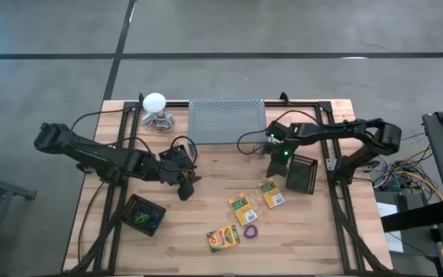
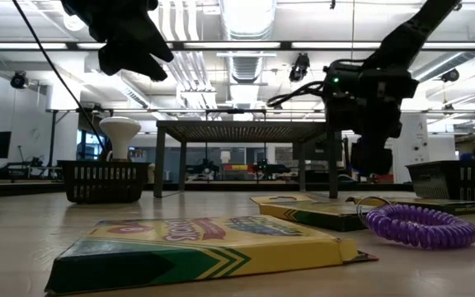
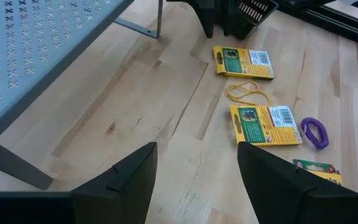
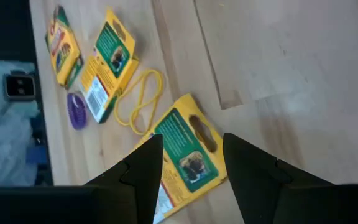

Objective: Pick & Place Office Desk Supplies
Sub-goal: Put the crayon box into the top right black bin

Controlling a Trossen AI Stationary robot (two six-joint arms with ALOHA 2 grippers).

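Three yellow-and-green crayon boxes lie flat on the wooden table: one [image 1: 271, 193], one [image 1: 242, 208] and one [image 1: 223, 238]. A purple coil loop [image 1: 250, 231] lies between the last two, and a yellow rubber band [image 3: 247, 93] between the first two. My right gripper [image 1: 275, 165] is open, just beyond the far end of the nearest box [image 4: 188, 152], which shows ahead between its fingers. My left gripper [image 1: 183, 181] is open and raised, left of the boxes [image 3: 266, 124]. It shows high up in the low view [image 2: 130, 41].
The grey perforated stand [image 1: 227, 121] runs along the far side, and a white ball-topped object [image 1: 154, 102] stands left of it. One black basket [image 1: 301, 173] sits beside my right gripper. Another [image 1: 143, 215], at the near left, holds green and blue loops. Bare wood lies between the two grippers.
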